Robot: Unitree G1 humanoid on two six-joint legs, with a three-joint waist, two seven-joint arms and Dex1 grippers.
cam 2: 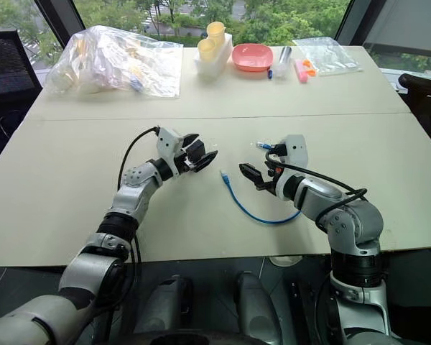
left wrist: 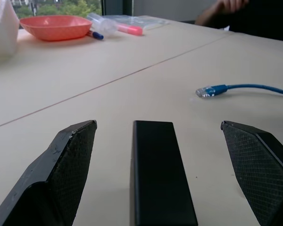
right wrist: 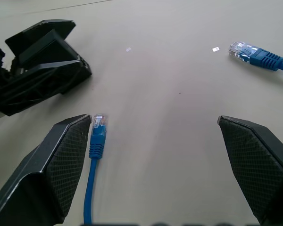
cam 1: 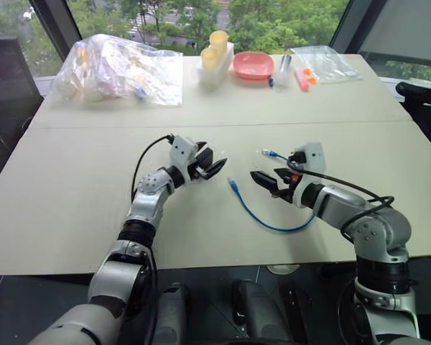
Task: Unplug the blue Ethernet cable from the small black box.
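The blue Ethernet cable (cam 1: 262,218) lies loose on the table in a curve. One clear plug (right wrist: 98,132) rests beside a finger of my right gripper (right wrist: 153,117), and the other plug (right wrist: 254,54) lies further out. Neither plug sits in anything. The right gripper (cam 1: 264,177) is open over the table, empty. The small black box (left wrist: 158,174) lies between the spread fingers of my left gripper (left wrist: 158,123), which is open, and neither finger touches it. In the head views the left gripper (cam 1: 214,164) faces the right one across a short gap.
At the far side of the beige table (cam 1: 79,201) are a clear bag of items (cam 1: 118,68), yellow cups in a white holder (cam 1: 215,54), a pink bowl (cam 1: 253,66), markers (cam 1: 302,77) and a flat clear bag (cam 1: 323,63). A person's hand (left wrist: 231,5) shows beyond the table.
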